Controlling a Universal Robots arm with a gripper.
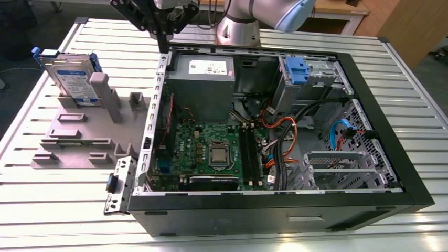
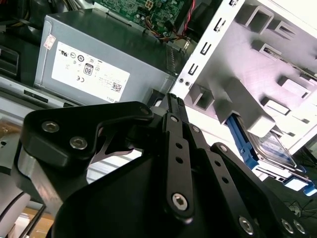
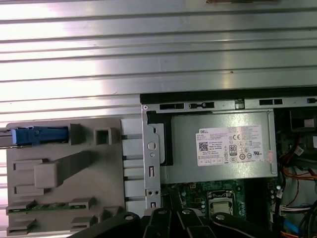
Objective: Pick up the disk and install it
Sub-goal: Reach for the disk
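Note:
The disk (image 1: 70,73) stands on edge in its blue carrier, slotted into the far end of a grey fixture (image 1: 77,136) at the exterior view's left. The second wrist view shows its label and blue frame (image 2: 275,148); the first wrist view shows it edge-on, as a blue strip (image 3: 39,135). My gripper (image 1: 165,46) hangs over the far left corner of the open computer case (image 1: 280,202), to the right of the disk and apart from it. Its black fingers (image 2: 171,106) meet at the tips with nothing between them.
Inside the case, a grey power supply (image 1: 201,79) sits just below my gripper, with the motherboard (image 1: 210,152) nearer the camera. A lone blue bracket (image 1: 297,71) sits in the drive bay at the far right. Everything rests on a slatted metal table (image 1: 56,210).

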